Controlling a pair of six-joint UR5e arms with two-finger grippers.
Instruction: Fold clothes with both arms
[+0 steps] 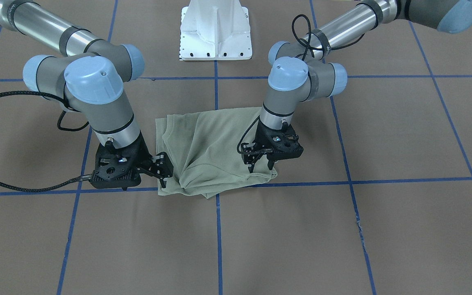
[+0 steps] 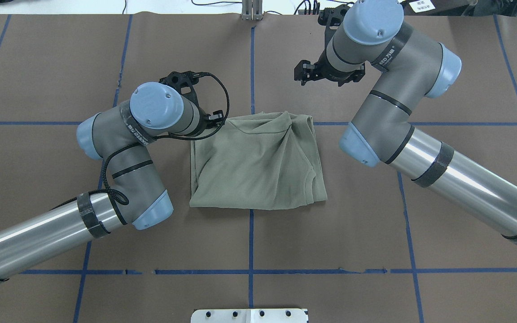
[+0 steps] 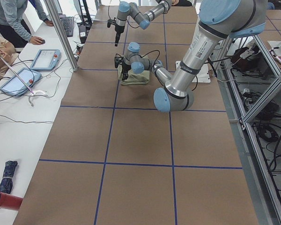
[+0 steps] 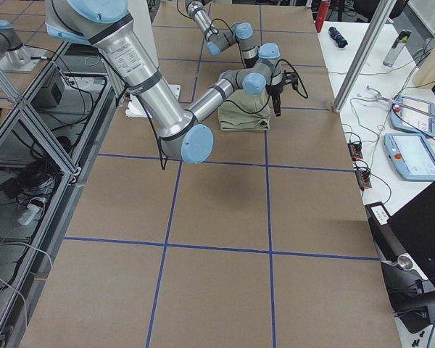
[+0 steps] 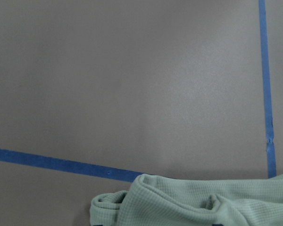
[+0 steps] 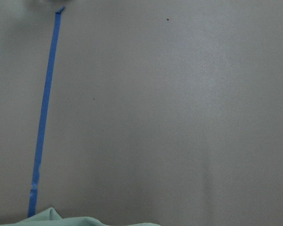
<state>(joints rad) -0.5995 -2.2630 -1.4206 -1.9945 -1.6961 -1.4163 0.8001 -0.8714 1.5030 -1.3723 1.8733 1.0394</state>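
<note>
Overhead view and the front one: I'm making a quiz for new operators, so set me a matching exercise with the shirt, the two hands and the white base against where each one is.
Things:
1 shirt
2 left hand
3 right hand
4 white base

Places:
a high over bare table, off the shirt
b at the robot's side of the table
c low over a shirt corner
d folded, mid-table, across a blue tape line

Pairs: 1-d, 2-c, 3-a, 4-b
</note>
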